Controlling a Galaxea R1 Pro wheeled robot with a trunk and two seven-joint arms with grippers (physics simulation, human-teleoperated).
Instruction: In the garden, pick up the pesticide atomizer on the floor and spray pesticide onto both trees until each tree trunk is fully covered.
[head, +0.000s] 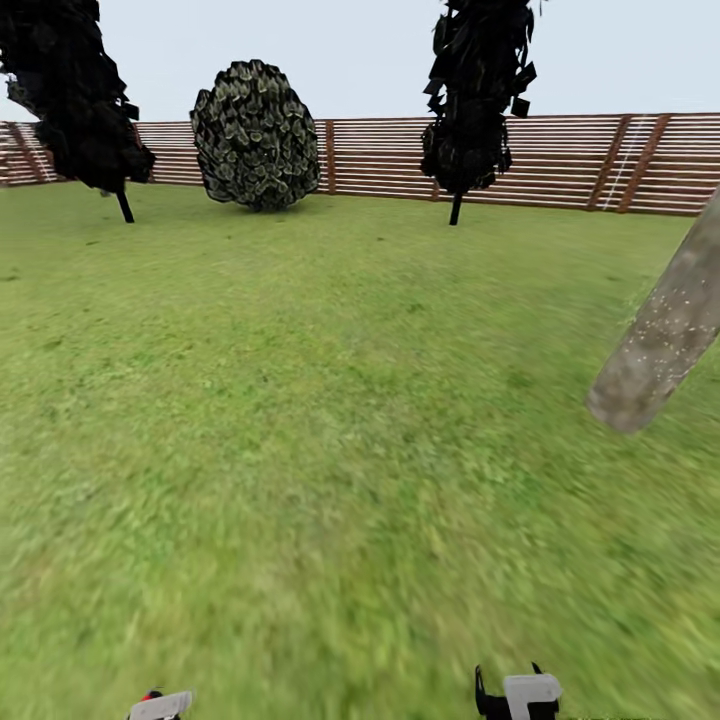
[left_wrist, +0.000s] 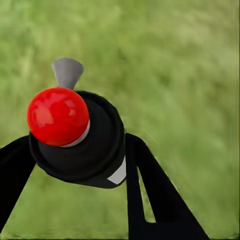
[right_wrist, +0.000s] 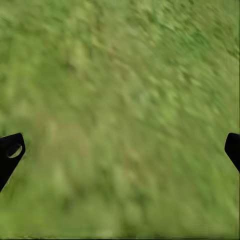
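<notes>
The pesticide atomizer (left_wrist: 97, 145) has a black body, a round red cap (left_wrist: 57, 116) and a grey nozzle (left_wrist: 67, 72). My left gripper (left_wrist: 79, 150) is shut on it, one black finger on each side, above blurry green grass. In the head view the left gripper (head: 160, 706) shows at the bottom edge, with a bit of the red cap beside it. My right gripper (right_wrist: 122, 149) is open over bare grass and holds nothing; in the head view it (head: 520, 694) sits low right. One pale mottled tree trunk (head: 660, 335) slants in at the right edge, dotted with white specks.
The lawn (head: 330, 420) stretches to a brown slat fence (head: 560, 160). Two near-black cypresses (head: 75, 90) (head: 478, 95) and a round dark bush (head: 255, 135) stand along the fence.
</notes>
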